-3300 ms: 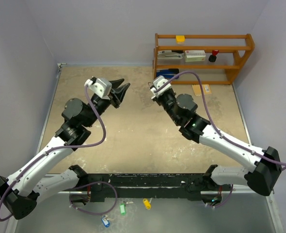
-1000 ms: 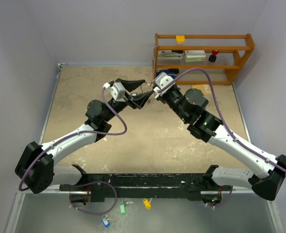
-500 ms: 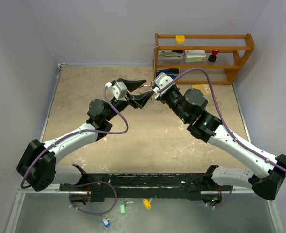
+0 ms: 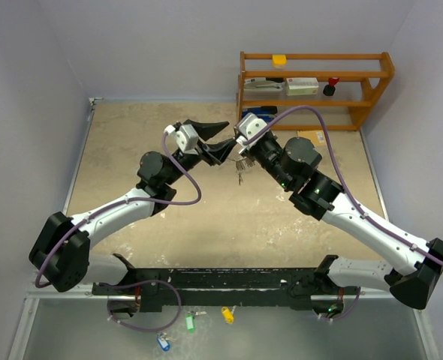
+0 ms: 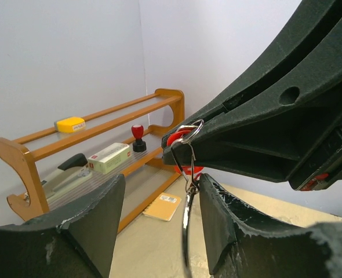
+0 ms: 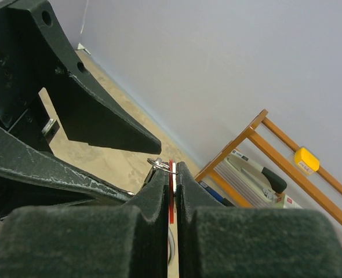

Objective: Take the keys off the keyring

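My right gripper (image 4: 239, 148) (image 6: 172, 168) is shut on the red tag (image 6: 171, 200) of one key and holds the bunch in the air above the table. The thin silver keyring (image 6: 161, 164) (image 5: 188, 131) sticks out at its fingertips. Silver keys (image 4: 240, 174) hang below it. My left gripper (image 4: 220, 138) (image 5: 162, 180) is open, its jaws on either side of a hanging key (image 5: 185, 229). That key lies close against the right-hand finger (image 5: 229, 223). The red tag also shows in the left wrist view (image 5: 177, 139). No black-tagged key is visible.
A wooden shelf (image 4: 372, 75) at the back right holds a stapler (image 4: 263, 85), a box (image 4: 302, 85), a yellow block (image 4: 279, 60) and a red-topped stamp (image 4: 331, 87). An orange notebook (image 4: 311, 138) lies before it. Green, yellow and blue tagged keys (image 4: 227, 315) lie below the arm bases.
My left arm swung in from the left and brought its open jaws around the bunch. The keys now hang lower below my right gripper, which has stayed shut.
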Controlling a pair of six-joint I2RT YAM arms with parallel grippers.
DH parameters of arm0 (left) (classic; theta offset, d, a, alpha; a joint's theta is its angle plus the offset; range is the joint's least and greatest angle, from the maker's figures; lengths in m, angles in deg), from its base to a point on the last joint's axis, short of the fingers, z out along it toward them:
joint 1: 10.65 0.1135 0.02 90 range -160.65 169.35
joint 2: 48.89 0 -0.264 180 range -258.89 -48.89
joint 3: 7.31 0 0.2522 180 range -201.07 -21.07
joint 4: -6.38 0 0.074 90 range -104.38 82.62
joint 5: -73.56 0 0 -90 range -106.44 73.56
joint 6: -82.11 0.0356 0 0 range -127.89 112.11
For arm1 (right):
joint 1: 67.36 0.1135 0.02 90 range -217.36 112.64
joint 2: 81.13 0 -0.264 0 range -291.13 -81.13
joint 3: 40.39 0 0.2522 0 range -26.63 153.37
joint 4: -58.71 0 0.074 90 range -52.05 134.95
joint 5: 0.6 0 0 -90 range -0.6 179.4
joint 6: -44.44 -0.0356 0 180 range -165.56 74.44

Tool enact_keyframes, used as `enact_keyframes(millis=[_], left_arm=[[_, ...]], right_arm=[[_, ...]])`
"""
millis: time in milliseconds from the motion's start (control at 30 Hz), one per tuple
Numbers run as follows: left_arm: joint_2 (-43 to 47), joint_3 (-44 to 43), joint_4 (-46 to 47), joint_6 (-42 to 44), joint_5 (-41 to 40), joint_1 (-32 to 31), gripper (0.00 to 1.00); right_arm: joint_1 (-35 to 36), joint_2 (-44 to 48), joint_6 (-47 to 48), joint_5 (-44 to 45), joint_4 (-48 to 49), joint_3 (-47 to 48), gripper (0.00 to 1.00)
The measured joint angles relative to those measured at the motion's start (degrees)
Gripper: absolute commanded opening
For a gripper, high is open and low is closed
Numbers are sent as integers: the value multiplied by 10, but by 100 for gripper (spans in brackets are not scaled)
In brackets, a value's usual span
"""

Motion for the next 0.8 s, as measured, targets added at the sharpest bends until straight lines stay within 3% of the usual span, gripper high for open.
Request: enact_keyframes(millis=[233, 800], left_arm=[[-5, -4, 5, -1, 5, 0, 46], [-13, -9, 14, -9, 20, 0, 24]], right_arm=[[0, 0, 0, -3, 0, 0, 0], [0, 0, 0, -3, 0, 0, 0]])
